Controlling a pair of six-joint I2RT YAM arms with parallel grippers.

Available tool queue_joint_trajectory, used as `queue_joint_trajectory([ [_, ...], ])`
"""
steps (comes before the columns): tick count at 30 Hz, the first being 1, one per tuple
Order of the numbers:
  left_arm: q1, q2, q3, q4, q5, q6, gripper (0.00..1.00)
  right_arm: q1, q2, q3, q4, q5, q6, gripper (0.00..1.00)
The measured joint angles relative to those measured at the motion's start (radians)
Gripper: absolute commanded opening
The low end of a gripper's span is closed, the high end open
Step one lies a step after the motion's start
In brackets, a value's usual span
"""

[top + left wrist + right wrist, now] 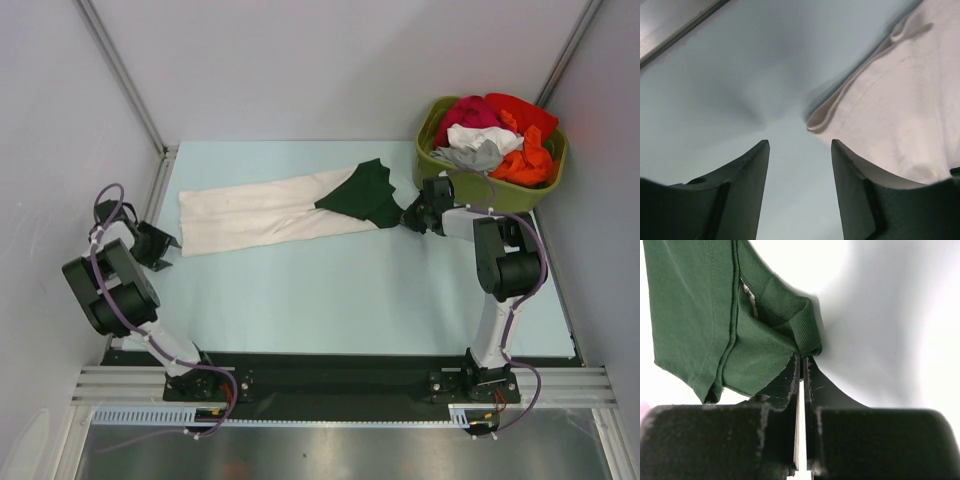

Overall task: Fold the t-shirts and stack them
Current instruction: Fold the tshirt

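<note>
Top external view: one cream-white and dark green cloth t-shirt [262, 212] lies on the table [330, 290]. Right claw [801, 359] clenches its green hem; left claw [800, 146] gapes. Clothes [495, 135] heaped in one olive plastic tub [428, 165]: uncountable.

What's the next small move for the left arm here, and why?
Probably nudge the left claw forward and slightly right, then close it on the cream edge of the t-shirt. Its fingers are open and stop just short of that edge, while the right claw is shut on the dark green end.
</note>
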Motion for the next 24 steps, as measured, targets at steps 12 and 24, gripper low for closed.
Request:
queue_joint_trajectory([
  [12, -0.184, 0.099, 0.256, -0.079, -0.186, 0.162, 0.46, -0.002, 0.0, 0.0, 0.0, -0.012, -0.009, 0.0],
  [24, -0.226, 0.209, 0.357, -0.185, -0.319, 0.254, 0.46, -0.009, 0.0, -0.002, 0.003, -0.031, -0.01, 0.0],
])
